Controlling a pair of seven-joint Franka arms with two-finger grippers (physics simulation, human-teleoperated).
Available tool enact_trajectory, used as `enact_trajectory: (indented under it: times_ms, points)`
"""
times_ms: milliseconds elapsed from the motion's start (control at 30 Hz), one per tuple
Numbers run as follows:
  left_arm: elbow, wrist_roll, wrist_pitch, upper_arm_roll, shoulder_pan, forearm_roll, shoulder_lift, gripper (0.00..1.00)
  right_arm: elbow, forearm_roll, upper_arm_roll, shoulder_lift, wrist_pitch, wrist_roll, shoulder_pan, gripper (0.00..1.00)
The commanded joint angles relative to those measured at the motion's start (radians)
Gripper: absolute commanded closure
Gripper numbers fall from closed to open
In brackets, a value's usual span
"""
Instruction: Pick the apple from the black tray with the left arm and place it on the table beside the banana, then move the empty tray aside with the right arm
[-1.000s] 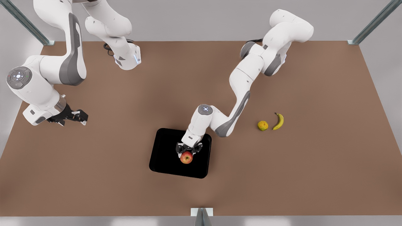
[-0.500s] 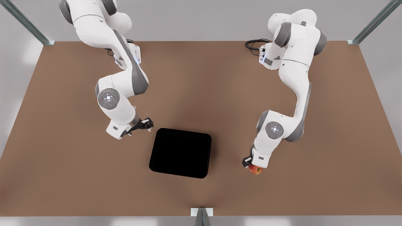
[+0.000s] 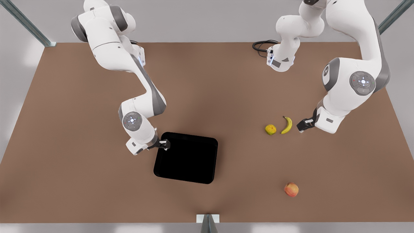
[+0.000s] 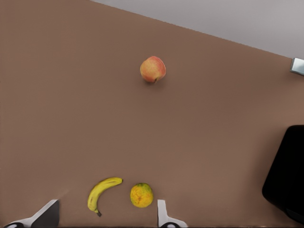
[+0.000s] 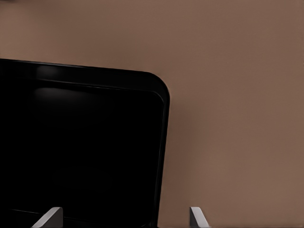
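Lying alone low in the front view's right half, the apple [image 3: 291, 189] rests on the table [image 3: 207, 81], well apart from every other thing, with bare brown surface all round it. Higher up, the black tray [image 3: 186, 158] sits near the middle, carrying nothing, open tabletop along its lower and right edges. At its upper left corner hangs the right gripper [image 3: 164, 144], fingers spread and released; the right wrist view frames one rounded tray corner [image 5: 160, 85] between the two fingertips [image 5: 49, 217]. Farther up on the right, the banana [image 3: 287, 125] curves just beside a yellow-green bumpy fruit [image 3: 270, 129]. The left gripper [image 3: 304, 124] hovers just right of the banana, fingers open, grasping nothing. The left wrist view shows apple [image 4: 153, 69], banana [image 4: 101, 192] and bumpy fruit [image 4: 141, 195] together, plus a tray edge [image 4: 288, 175].
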Motion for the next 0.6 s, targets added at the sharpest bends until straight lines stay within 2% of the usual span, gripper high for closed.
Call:
enact_trajectory:
  times_ms: [0, 367, 467, 533, 567]
  points:
    - [-0.005, 0.452, -0.077, 0.001, -0.004, -0.004, -0.004, 0.0, -0.016, -0.008, 0.0, 0.008, 0.031, 0.214, -0.002, 0.0]
    - [-0.002, 0.458, -0.093, 0.001, 0.001, -0.002, -0.007, 0.0, -0.032, 0.004, 0.002, 0.102, 0.026, 0.16, -0.017, 0.01]
    - [-0.002, 0.458, -0.093, 0.001, 0.004, -0.002, -0.006, 0.0, -0.03, 0.002, 0.002, 0.122, 0.031, 0.16, -0.015, 0.09]
    - [-0.002, 0.458, -0.093, 0.001, 0.004, -0.002, -0.004, 0.0, -0.03, 0.004, 0.002, 0.125, 0.031, 0.137, -0.015, 0.27]
    - [-0.002, 0.456, -0.093, 0.001, 0.004, -0.002, -0.004, 0.0, -0.03, 0.004, 0.002, 0.125, 0.031, 0.137, -0.015, 0.31]
